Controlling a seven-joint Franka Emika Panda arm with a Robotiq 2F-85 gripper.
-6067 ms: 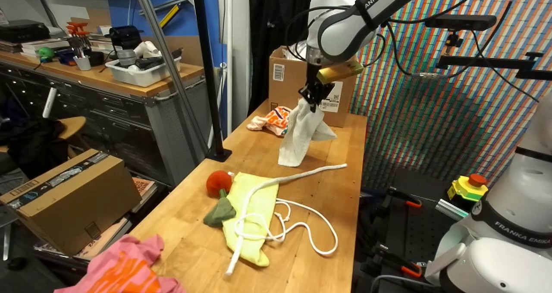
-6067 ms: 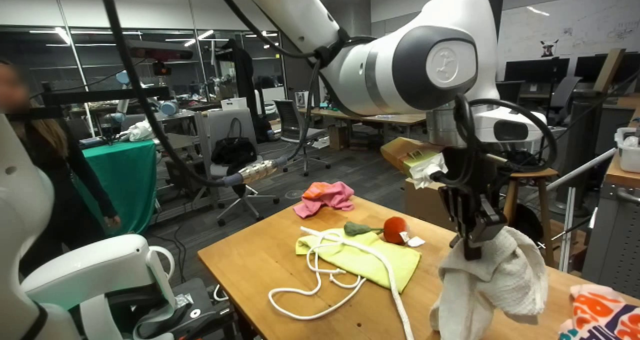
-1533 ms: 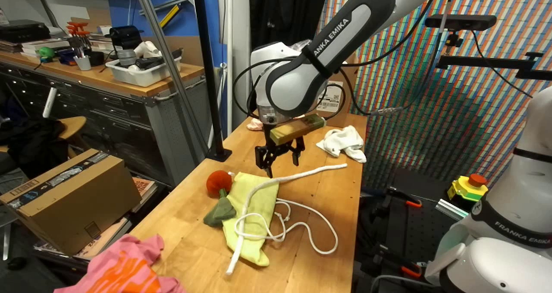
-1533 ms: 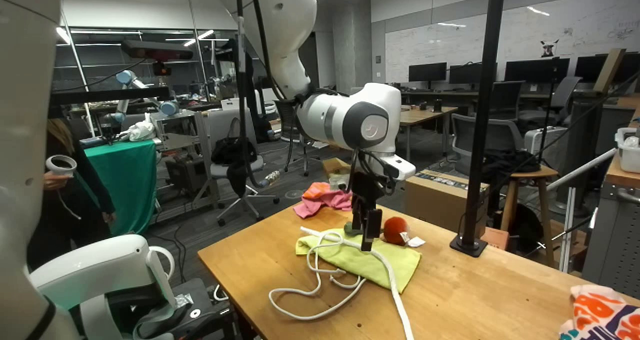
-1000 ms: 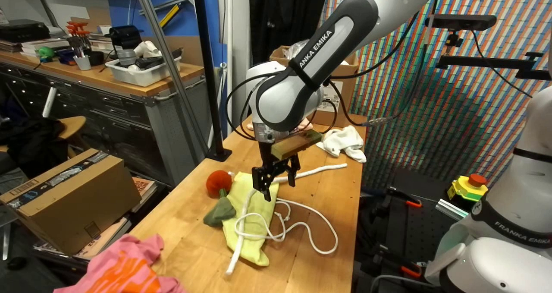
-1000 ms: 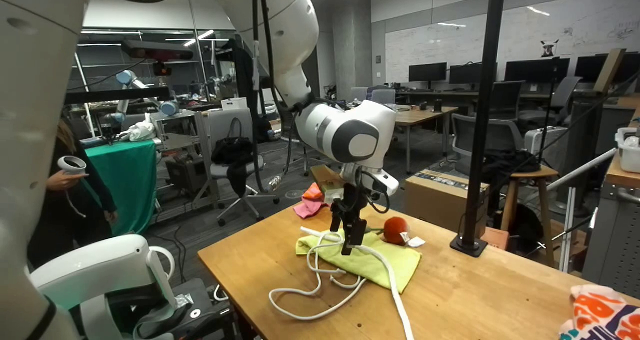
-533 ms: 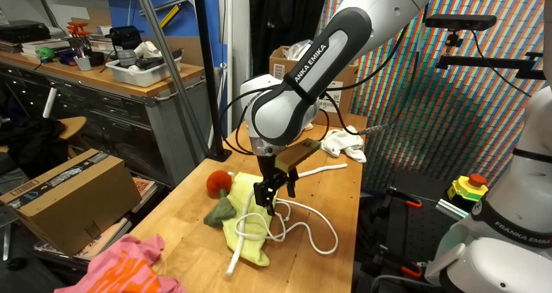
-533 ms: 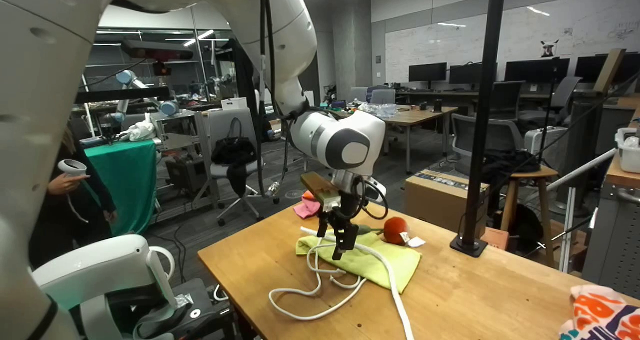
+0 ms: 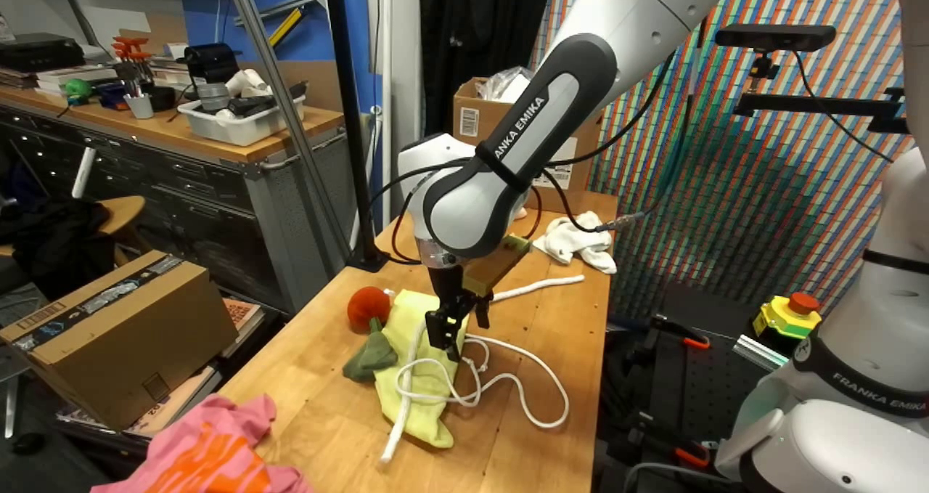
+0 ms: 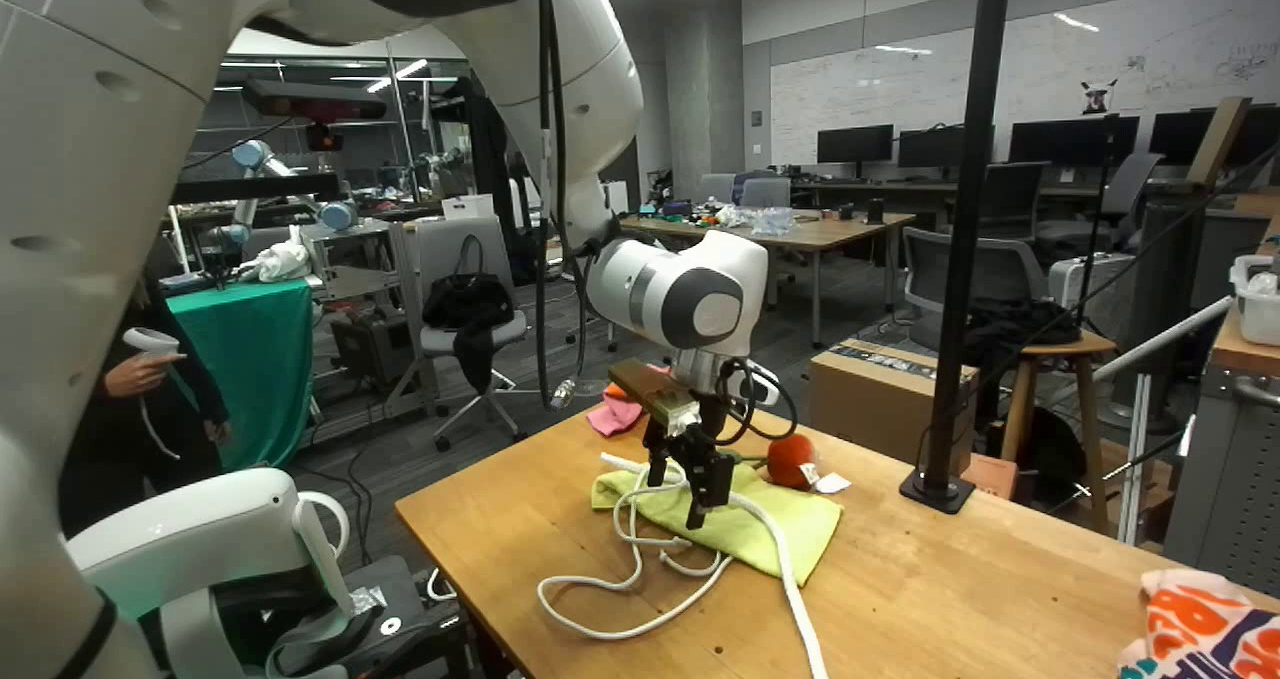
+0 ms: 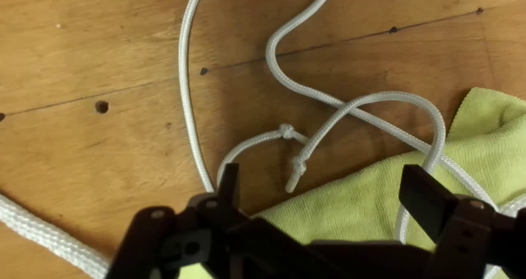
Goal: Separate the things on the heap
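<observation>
Black two-jawed gripper hangs, jaws wide apart, over the edge of a soft yellow-green cloth

Farthest left in an exterior view, a brown cardboard box with dark tape sits apart from the pale wooden table. At the table's near left edge lies a crumpled pink cloth with orange markings, well apart from the other pieces. Farther off and to its right comes a soft red-and-green lump, its green end at the left edge of the yellow-green cloth; whether it rests on that cloth I cannot tell. A thick white braided rope runs across the cloth from near left to far right, its far end on the wood. A thinner white cord with knotted ends lies in loops over the cloth and the table to its right. The gripper points down above the cloth's right edge and the cord; whether a tip touches either is unclear. At the far end stands a brown cardboard box with white labels, a pale cloth with orange patterns lying near it. Farthest right, just beyond the rope's far end, lies a crumpled white cloth.
</observation>
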